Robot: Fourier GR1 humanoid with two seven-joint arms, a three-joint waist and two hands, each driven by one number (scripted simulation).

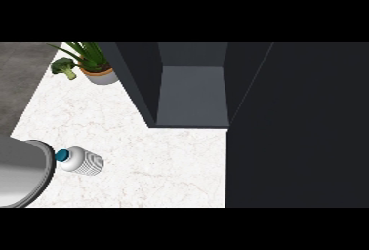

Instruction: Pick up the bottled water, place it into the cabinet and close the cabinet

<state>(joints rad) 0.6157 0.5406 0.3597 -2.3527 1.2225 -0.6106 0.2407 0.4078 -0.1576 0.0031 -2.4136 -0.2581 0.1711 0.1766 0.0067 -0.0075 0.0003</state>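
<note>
Grey round basin [22, 171]: counter's left edge.
Bottled water [83, 163]: on counter [144, 161] near its left edge, just beside the basin rim. Apparently upright, long axis vertical, teal cap uppermost and showing toward upper left.
Broccoli [65, 66], potted plant [99, 73]: back left corner.
Cabinet [191, 97]: back centre, open, bottle not inside.
Hands: neither shows, so their state cannot be told.
Progress: judged unstarted. Pick, place and close remain.

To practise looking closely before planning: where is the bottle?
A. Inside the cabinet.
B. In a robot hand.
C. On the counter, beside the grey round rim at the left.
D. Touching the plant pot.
C: the bottle sits on the counter by the grey rim, apart from the cabinet and the pot.
</note>
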